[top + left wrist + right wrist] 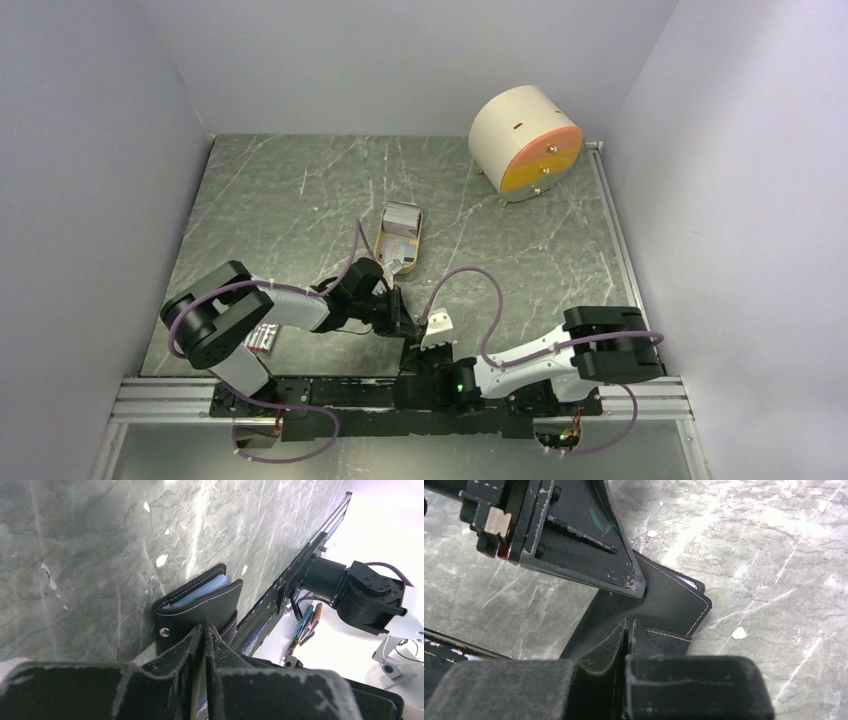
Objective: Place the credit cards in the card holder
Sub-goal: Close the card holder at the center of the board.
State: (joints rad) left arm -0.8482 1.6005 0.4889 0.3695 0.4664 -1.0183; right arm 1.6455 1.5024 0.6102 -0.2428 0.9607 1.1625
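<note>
Far left, a set of markers point(262, 340) lies on the green marbled table point(300, 200), beside the base of my left arm. That arm reaches rightward along the near part of the table. My left gripper point(205, 628) has its fingers nearly together and pinches the lower edge of the card holder point(197, 607).

The card holder is black with pale stitching. It sits near the front rail between my two grippers, slightly spread so the blue-grey inner pockets show. Its snap tab point(164, 631) lies just beside my left fingers. I cannot tell whether the card holder rests on the table or is lifted off it.

Farther back, toward the middle of the table, the credit cards point(403, 217) lie in a tan tray point(382, 240), well apart from the card holder.

From the right, my right gripper point(627, 624) meets the same card holder. Its fingers are narrowed to a thin slit on the black cover, and a finger of the left gripper touches that cover just above them. At the far right rear, a round beige drum point(515, 125) with an orange face sits by the back wall.
</note>
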